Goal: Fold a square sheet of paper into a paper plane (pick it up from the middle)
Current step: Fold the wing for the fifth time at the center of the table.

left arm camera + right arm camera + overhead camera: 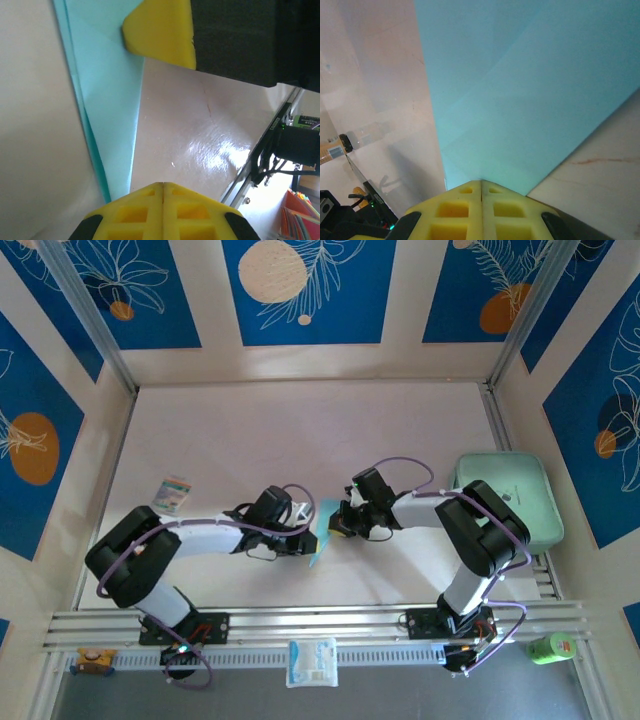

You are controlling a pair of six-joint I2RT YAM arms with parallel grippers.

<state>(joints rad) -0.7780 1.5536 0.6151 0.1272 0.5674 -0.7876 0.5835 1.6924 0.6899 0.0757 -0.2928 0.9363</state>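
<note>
Paper plane [322, 529] held between both arms.
I see left gripper [162, 188] and right gripper [481, 184] each pinched shut on it.

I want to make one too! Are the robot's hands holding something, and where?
Yes. The left gripper pinches the folded blue paper at its narrow end, and the right gripper pinches its side edge.
</note>
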